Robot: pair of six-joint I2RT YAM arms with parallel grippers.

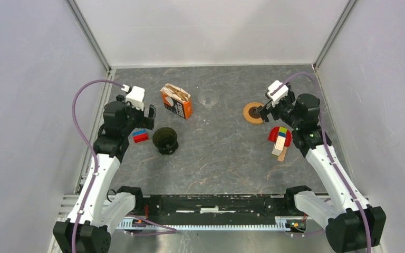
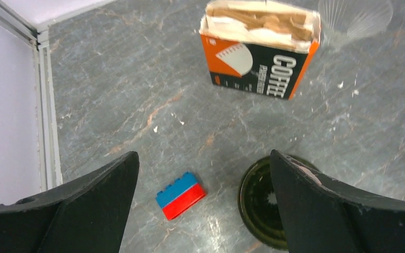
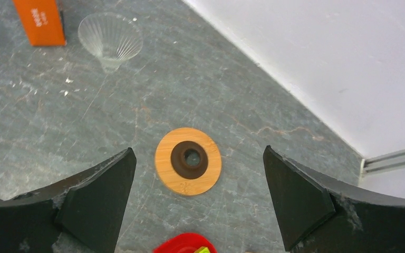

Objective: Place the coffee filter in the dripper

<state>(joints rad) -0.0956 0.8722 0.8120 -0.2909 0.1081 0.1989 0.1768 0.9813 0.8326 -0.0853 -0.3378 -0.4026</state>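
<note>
Left end effector [image 2: 203, 154], spread wide, partly hides the black vessel [image 2: 256, 203].

Filter box [image 2: 261, 71] orange/black w/ white print; dripper cone [image 3: 111, 38] clear, ribbed; brick [image 2: 181, 196] blue over red.

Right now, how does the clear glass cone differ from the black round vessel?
The glass cone is clear and ribbed; the black vessel is dark and opaque. The glass cone tapers to a narrow stem; the black vessel is squat. The glass cone sits farther back, right of the filter box; the black vessel nearer, by the red-blue block. Both are round and unheld.
</note>
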